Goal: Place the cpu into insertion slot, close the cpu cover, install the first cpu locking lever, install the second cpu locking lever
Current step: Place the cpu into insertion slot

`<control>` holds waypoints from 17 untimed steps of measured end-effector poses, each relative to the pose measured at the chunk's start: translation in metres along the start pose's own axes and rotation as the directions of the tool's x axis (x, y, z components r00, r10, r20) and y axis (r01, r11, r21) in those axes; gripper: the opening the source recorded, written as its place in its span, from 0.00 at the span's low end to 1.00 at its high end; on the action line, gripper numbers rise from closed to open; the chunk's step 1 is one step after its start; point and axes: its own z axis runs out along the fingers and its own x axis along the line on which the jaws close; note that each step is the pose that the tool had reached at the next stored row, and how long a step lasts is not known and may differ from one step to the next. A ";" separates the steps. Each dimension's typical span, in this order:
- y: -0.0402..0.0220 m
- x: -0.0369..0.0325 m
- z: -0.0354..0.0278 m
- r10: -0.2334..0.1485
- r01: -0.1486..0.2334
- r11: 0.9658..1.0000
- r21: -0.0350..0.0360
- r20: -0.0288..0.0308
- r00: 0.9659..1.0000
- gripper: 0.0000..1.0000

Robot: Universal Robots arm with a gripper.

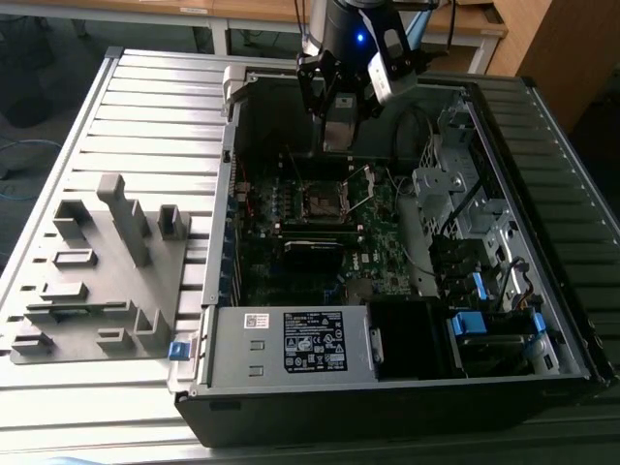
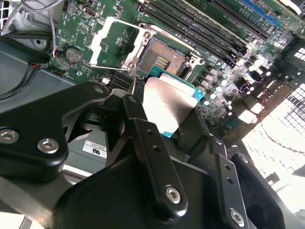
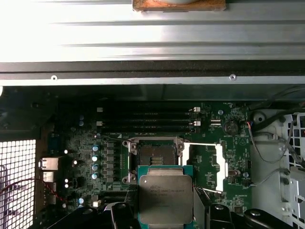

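Observation:
My gripper (image 1: 341, 126) hangs inside the open computer case, just behind the insertion slot (image 1: 320, 201). It is shut on the cpu (image 2: 167, 102), a flat chip with a silver-grey top and a green edge, pinched between the black fingers (image 2: 143, 124). In the first wrist view the cpu (image 3: 165, 198) hovers beside the dark, bare insertion slot (image 3: 155, 155), overlapping its near rim. The cpu cover (image 3: 205, 164), a thin silver frame, lies swung open to one side of the slot. In the second wrist view the insertion slot (image 2: 162, 57) and the open cpu cover (image 2: 116, 40) lie just beyond the chip.
Long black memory slots (image 3: 147, 119) run beside the socket. Loose cables (image 3: 267, 148) and a silver drive cage (image 1: 465, 194) fill the case's side at the exterior view's right. A labelled power supply (image 1: 310, 339) sits at the front. A grey fixture plate (image 1: 97, 281) lies outside the case.

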 end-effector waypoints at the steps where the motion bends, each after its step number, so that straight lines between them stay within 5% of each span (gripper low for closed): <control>1: -0.0001 0.0000 0.0004 0.000 0.000 1.000 0.000 0.000 1.000 0.54; 17: -0.0006 0.0000 0.0062 0.000 0.000 1.000 0.000 0.000 1.000 0.54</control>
